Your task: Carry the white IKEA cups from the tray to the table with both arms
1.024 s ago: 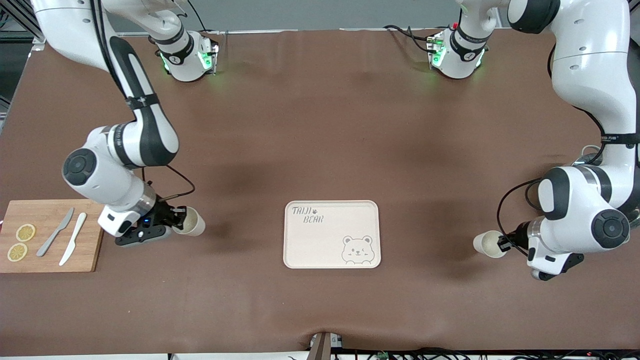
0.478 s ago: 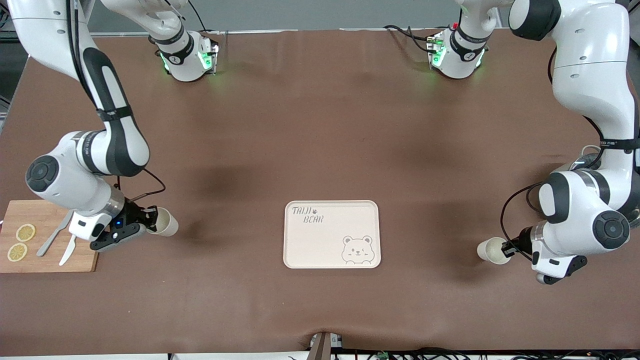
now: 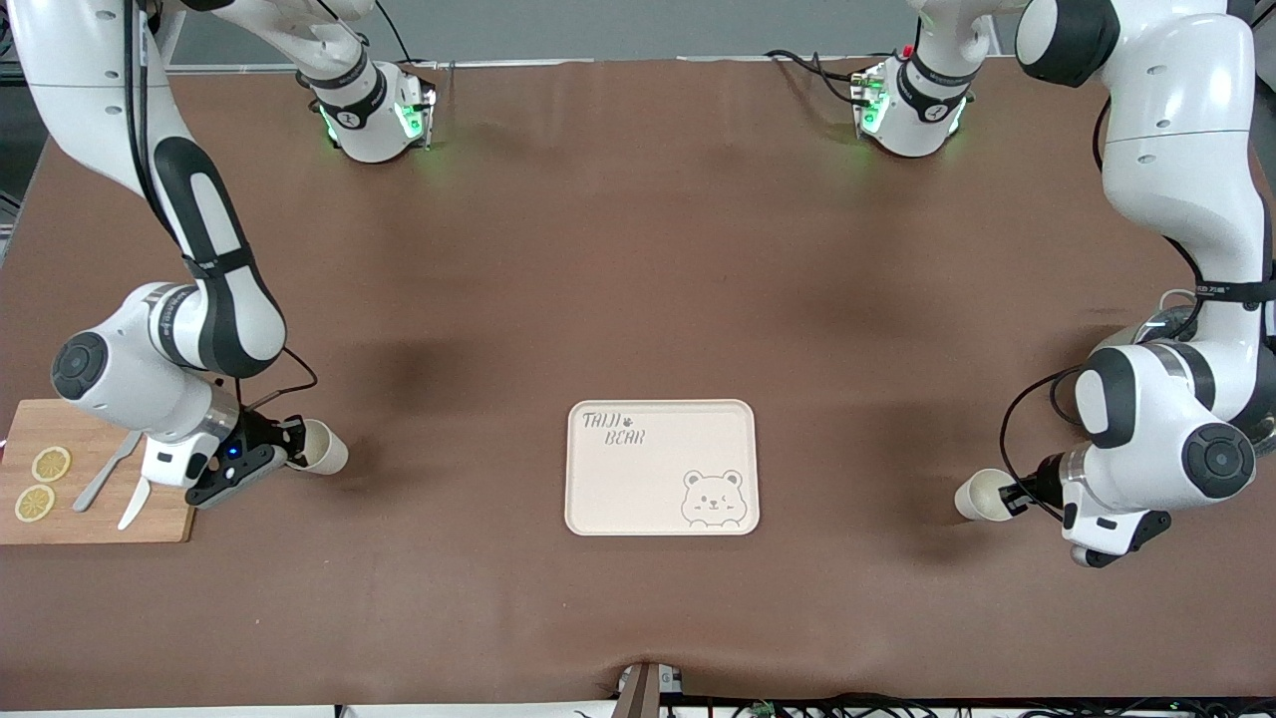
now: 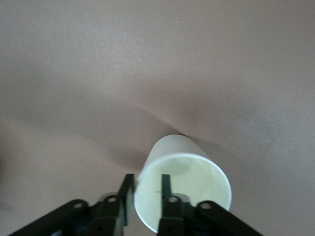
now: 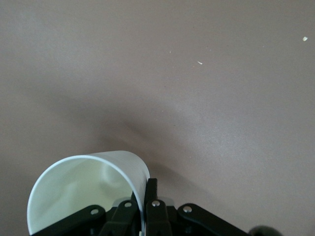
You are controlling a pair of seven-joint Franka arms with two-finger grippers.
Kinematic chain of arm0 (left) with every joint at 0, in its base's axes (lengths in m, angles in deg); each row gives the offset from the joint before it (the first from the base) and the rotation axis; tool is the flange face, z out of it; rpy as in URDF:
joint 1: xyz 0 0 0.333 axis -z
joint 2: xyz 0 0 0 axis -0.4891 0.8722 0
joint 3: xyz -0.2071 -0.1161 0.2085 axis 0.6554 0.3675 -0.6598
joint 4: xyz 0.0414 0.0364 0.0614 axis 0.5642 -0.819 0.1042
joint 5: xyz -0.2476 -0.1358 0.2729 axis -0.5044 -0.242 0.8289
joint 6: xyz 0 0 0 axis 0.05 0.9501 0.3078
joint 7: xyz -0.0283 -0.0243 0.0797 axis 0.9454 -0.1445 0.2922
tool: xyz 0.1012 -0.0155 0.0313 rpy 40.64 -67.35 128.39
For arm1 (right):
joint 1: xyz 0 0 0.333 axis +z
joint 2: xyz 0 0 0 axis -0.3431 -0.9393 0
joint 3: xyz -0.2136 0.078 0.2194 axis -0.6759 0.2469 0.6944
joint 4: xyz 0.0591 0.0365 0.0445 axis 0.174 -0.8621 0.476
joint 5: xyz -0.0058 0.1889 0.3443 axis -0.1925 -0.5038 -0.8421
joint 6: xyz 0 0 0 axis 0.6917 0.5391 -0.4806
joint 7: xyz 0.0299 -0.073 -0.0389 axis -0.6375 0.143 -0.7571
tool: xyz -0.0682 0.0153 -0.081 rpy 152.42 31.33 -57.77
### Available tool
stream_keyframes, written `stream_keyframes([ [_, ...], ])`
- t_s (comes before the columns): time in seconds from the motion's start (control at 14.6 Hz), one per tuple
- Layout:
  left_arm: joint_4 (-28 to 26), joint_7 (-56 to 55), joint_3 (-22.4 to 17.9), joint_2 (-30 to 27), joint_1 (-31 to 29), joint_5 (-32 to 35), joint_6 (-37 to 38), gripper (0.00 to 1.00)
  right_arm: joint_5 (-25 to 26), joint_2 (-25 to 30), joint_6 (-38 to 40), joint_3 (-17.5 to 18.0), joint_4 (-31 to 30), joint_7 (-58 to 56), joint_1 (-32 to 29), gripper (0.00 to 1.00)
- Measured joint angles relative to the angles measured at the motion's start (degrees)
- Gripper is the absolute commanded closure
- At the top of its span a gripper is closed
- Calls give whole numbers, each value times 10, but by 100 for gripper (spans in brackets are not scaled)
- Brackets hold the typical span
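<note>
I see two white IKEA cups. My right gripper (image 3: 295, 448) is shut on the rim of one cup (image 3: 321, 448), held tilted low over the table between the cutting board and the tray. In the right wrist view the fingers (image 5: 151, 191) pinch the cup's wall (image 5: 83, 187). My left gripper (image 3: 1019, 491) is opening on the rim of the other cup (image 3: 981, 496), tilted low over the table toward the left arm's end. In the left wrist view my gripper (image 4: 147, 186) has one finger inside that cup (image 4: 187, 182) and one outside.
A bear-printed tray (image 3: 638, 489) lies mid-table, near the front camera. A wooden cutting board (image 3: 100, 484) with two lemon slices (image 3: 42, 483) and two knives (image 3: 112, 462) lies at the right arm's end. A grey pot (image 3: 1164, 319) peeks out by the left arm.
My right arm has carried its cup away from the tray toward the cutting board. My left gripper with its cup has shifted slightly away from the tray.
</note>
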Motion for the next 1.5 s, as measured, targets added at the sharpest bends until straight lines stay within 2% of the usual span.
stream_keyframes([
  [0.07, 0, 0, 0, 0, 0, 0, 0, 3, 0, -5, -8, 0, 0, -7, 0, 100],
  [0.14, 0, 0, 0, 0, 0, 0, 0, 0, 0, -8, -13, 0, 0, -13, 0, 100],
  [0.82, 14, 7, -1, -16, -2, 2, -5, 0, 0, -38, -50, 0, 0, -37, -1, 100],
  [0.89, 16, 12, -1, -22, -3, 2, -5, 0, 0, -37, -50, 0, 1, -38, -1, 76],
  [0.96, 16, 15, -1, -29, -4, 2, -5, 0, 0, -38, -49, 0, 1, -38, -1, 41],
  [1.02, 16, 17, -1, -37, -5, 3, -4, 0, 0, -38, -49, 0, 5, -38, -1, 13],
  [1.09, 16, 19, -1, -44, -6, 5, -4, 0, 0, -39, -49, 0, 10, -39, -1, 0],
  [1.5, 17, 43, -1, -97, -6, 19, 37, 0, -1, -41, 28, 0, 68, -39, -1, 0],
])
